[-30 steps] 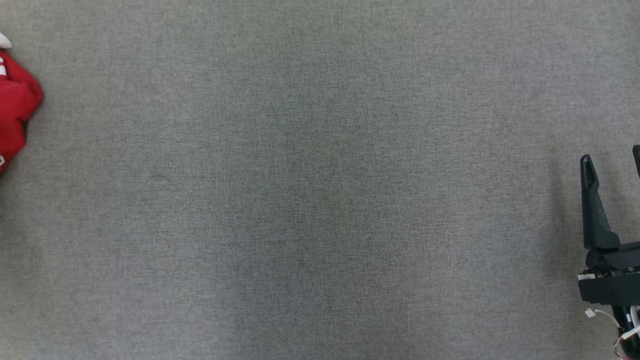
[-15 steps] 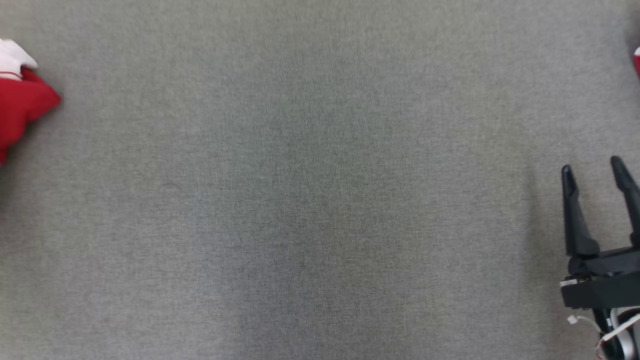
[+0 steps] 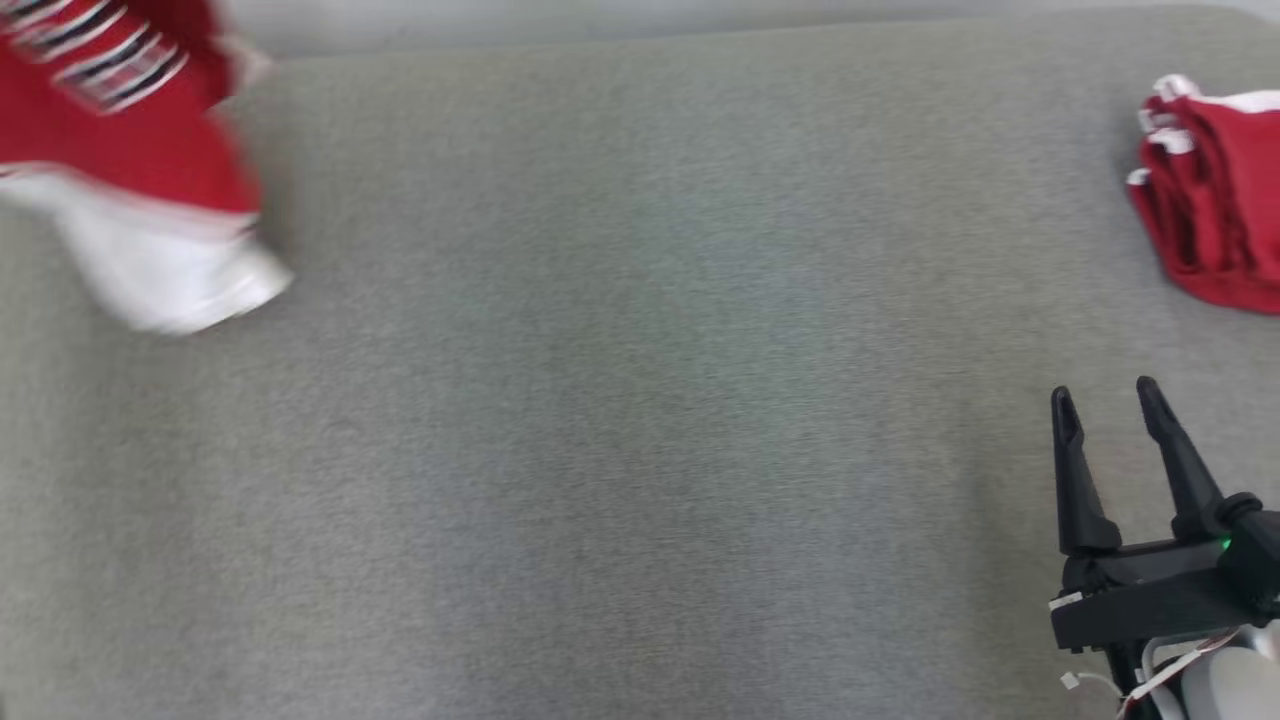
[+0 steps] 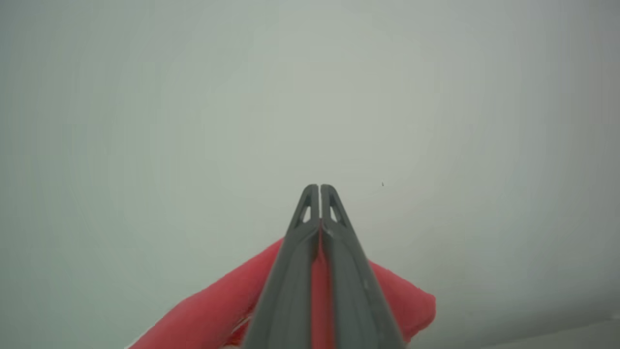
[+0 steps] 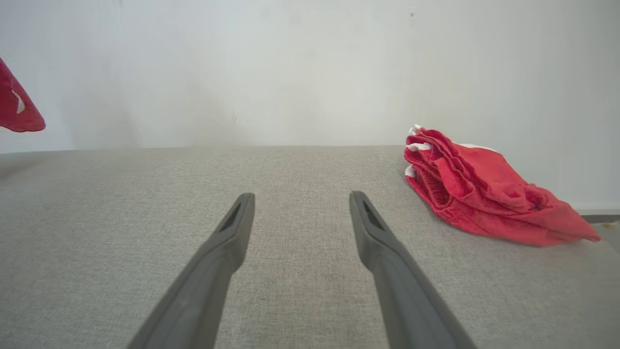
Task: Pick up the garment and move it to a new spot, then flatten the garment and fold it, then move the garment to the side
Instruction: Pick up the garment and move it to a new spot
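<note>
The left fingers (image 4: 290,271): pressed together along their whole length, tips meeting. A fold of the red garment (image 4: 213,310) is pinched between them low down, and cloth bulges out on both sides of the pair. The pale wall (image 4: 310,97) is behind them.

The right fingers (image 3: 1075,480): spread wide and holding no cloth. They sit at the lower right of the head view, pointing away from the robot over the grey cloth-covered table (image 3: 640,400). In the right wrist view the same fingers (image 5: 218,261) stand apart, with the table (image 5: 97,218) showing in the gap.

In the head view the garment (image 3: 120,150) is in the far top left corner, badly blurred. The body is red, with a white section (image 3: 170,280) at the lower end and a dark-and-white striped band (image 3: 100,60) near the top. I cannot tell whether the white end touches the table. In the right wrist view a red corner of the garment (image 5: 14,106) shows at the left edge. It is in front of the wall (image 5: 290,72), above the line of the table's far edge, so at least that part is off the table.

A red pile (image 3: 1210,230) of folded cloth with white trim lies on the table at the far right, well apart from the held garment. It is beyond the right fingers and a little to their right. In the right wrist view the red pile (image 5: 484,194) rests at the table's far edge near the wall. Its layered folds face left and a thin end tapers off to the right.
</note>
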`<state>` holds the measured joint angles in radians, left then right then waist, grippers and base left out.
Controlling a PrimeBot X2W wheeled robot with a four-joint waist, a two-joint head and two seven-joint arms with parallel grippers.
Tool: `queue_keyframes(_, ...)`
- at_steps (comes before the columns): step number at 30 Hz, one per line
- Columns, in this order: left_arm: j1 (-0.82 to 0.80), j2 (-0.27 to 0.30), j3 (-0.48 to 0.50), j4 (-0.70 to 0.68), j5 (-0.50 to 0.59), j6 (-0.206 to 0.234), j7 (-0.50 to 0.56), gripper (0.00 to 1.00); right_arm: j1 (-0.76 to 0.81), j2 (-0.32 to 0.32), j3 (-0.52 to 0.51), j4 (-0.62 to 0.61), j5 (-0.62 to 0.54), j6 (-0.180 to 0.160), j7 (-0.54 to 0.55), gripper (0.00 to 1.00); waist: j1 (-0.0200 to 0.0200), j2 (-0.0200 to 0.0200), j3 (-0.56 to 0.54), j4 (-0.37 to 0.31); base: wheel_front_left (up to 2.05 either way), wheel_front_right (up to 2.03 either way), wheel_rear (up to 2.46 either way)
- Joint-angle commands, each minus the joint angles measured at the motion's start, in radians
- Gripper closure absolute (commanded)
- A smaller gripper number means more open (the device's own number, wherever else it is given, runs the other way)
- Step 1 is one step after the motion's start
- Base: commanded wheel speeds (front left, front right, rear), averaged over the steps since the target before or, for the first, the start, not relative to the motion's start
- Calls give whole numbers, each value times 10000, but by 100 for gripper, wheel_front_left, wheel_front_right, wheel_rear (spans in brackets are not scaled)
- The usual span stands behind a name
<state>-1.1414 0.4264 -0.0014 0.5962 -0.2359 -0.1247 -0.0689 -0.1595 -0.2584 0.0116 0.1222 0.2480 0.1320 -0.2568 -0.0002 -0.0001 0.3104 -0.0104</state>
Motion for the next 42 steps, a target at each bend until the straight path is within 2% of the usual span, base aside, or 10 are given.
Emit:
queue_keyframes(1, -207, -240, -325, -634, -57, -45, 310, 100, 40, 143, 33, 139, 83, -28, -75, 0, 2, 1, -446, -599, 0, 0, 0)
queue_keyframes(9, -766, -1676, -1804, -2720, -644, -48, 1418, 100, -34, 674, -69, 275, 111, -28, -88, 0, 2, 1, -646, -1763, 0, 0, 0)
queue_keyframes(14, -719, -2554, -2617, -2872, -872, -51, 1535, 100, 19, 930, -146, 275, 55, -28, -89, 0, 2, 1, -637, -2441, 0, 0, 0)
queue_keyframes(18, -78, -3026, -3035, -2771, -1008, -36, 1311, 100, 74, 1030, -175, 252, 37, -28, -90, 0, 2, 1, -599, -2670, 0, 0, 0)
queue_keyframes(23, 1373, -3274, -3308, -2885, -1147, 209, 931, 100, 174, 1100, -311, 255, -1, -28, -84, 0, 2, 1, -593, -2527, 0, 0, 0)
queue_keyframes(28, 3450, -3376, -3209, -3272, -1562, 683, 489, 100, 187, 996, -319, 275, 0, -29, -75, 0, 2, 1, -621, -2082, 0, 0, 0)
queue_keyframes(37, 7786, -3286, -3247, -3812, -2133, 1209, -245, 100, 338, 782, -233, 391, -2, -29, -74, 0, 2, 1, -814, -1336, 0, 0, 0)
queue_keyframes(42, 9264, -3225, -3239, -3650, -2265, 1361, -678, 100, 468, 666, -199, 456, 29, -29, -74, 0, 2, 1, -1018, -932, 0, 0, 0)
